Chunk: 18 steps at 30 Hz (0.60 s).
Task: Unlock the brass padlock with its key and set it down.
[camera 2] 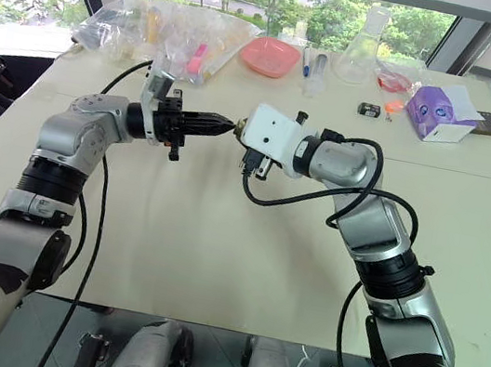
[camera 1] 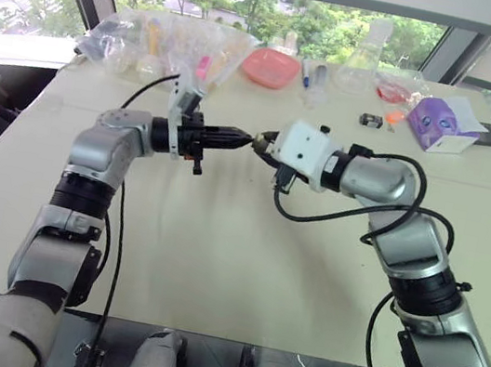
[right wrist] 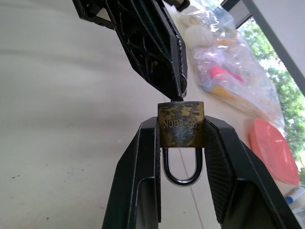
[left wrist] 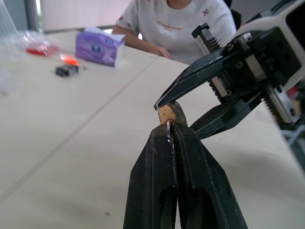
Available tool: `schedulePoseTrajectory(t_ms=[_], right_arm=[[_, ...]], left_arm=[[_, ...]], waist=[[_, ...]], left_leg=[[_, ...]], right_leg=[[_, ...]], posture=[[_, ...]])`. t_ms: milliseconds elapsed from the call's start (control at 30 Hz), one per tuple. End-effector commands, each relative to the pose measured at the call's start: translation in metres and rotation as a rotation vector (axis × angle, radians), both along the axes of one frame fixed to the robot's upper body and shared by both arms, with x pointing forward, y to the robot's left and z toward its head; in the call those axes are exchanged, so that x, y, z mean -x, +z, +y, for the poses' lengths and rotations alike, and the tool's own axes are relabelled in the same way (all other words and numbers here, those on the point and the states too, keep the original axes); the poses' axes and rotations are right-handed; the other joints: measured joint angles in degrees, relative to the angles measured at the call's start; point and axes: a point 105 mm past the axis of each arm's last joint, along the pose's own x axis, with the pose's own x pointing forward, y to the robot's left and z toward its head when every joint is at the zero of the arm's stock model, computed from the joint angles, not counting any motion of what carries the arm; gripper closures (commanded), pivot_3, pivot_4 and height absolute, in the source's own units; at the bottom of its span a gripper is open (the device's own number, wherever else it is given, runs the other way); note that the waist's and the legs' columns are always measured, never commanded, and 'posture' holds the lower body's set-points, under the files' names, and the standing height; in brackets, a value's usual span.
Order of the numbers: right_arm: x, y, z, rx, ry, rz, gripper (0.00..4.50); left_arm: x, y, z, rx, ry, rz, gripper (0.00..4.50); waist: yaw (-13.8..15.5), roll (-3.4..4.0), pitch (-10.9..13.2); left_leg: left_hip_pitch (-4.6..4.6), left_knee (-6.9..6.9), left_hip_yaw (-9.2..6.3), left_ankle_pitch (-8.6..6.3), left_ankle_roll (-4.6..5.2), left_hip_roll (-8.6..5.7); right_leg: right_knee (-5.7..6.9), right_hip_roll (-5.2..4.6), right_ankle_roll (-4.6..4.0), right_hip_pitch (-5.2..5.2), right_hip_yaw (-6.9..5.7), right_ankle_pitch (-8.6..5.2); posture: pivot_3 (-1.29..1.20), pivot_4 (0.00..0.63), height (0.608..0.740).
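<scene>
The bench (camera 1: 213,263) carries clutter only along its far edge: plastic bags (camera 1: 156,41), a pink dish (camera 1: 271,67), a purple tissue box (camera 1: 440,122). A person in a white shirt (left wrist: 176,24) sits at the right side.

Both arms meet above the open middle of the bench, well clear of its surface. The right gripper (right wrist: 181,138) has its jaws closed on the two side faces of the brass padlock (right wrist: 181,124), body outward, shackle (right wrist: 181,167) hanging back between the fingers and seated in the body. The left gripper (left wrist: 170,129) has its jaws pressed narrow on a thin metal piece, judged to be the key (left wrist: 169,143), whose tip meets the bottom face of the padlock.

Step in hand: judged to be turning the key in the keyway.

- Keep the right gripper fixed; it serves as the vice.
- Roll the left wrist about the key's own axis; any sideways load may bend the key or twist the padlock in the jaws.
- Maintain light inward pressure so the key stays seated.
- Confirm that the shackle springs free before withdrawing.
</scene>
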Motion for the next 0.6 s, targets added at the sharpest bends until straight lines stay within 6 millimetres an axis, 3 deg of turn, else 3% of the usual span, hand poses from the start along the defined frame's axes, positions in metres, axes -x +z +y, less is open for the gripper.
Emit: schedulePoseTrajectory(t_ms=[33,167,300,367,467,600], right_arm=[[0.008,0.02,0.01,-0.023,0.052,-0.071,3.84],[0.007,0.019,0.009,-0.024,0.05,-0.064,3.84],[0.007,0.018,0.01,-0.028,0.052,-0.053,3.84],[0.006,0.018,0.01,-0.029,0.053,-0.056,3.84],[0.005,0.02,0.009,-0.026,0.049,-0.073,3.84],[0.004,0.022,0.009,-0.008,0.043,-0.114,3.84]], left_arm=[[-0.003,0.012,-0.002,-0.062,0.063,-0.231,4.42],[-0.004,0.017,-0.001,-0.134,0.088,-0.426,4.42],[-0.002,0.014,0.003,-0.158,0.062,-0.448,4.42],[-0.002,0.002,0.009,-0.193,0.026,-0.3,4.42],[-0.005,0.008,0.017,-0.081,0.019,-0.036,4.42],[0.0,0.022,0.027,0.022,-0.036,0.159,2.99]], waist=[[-0.01,0.0,0.0],[0.0,0.0,0.0],[-0.01,0.0,0.0],[-0.05,0.0,0.0],[-0.13,0.0,0.0],[-0.17,0.0,0.0]], left_leg=[[0.0,0.0,0.0,0.0,0.0,0.0],[0.0,0.0,0.02,0.0,0.0,0.0],[0.0,0.0,0.02,0.0,0.0,0.0],[0.0,-0.01,0.01,0.0,0.0,0.0],[0.0,-0.01,0.01,0.0,0.01,0.01],[-0.01,0.0,-0.02,0.0,0.01,0.01]], right_leg=[[0.0,0.0,0.0,0.0,0.0,0.0],[0.0,0.0,0.0,-0.01,0.0,0.0],[0.0,0.0,0.0,-0.01,0.0,0.0],[0.0,0.01,0.0,-0.01,-0.01,0.0],[0.02,0.02,0.0,-0.01,0.0,0.0],[0.0,0.02,0.01,-0.01,0.0,0.0]], posture=[[0.0,0.15,0.733],[0.0,0.15,0.733],[0.0,0.15,0.733],[0.0,0.15,0.733],[0.0,0.15,0.733],[0.0,0.15,0.733]])
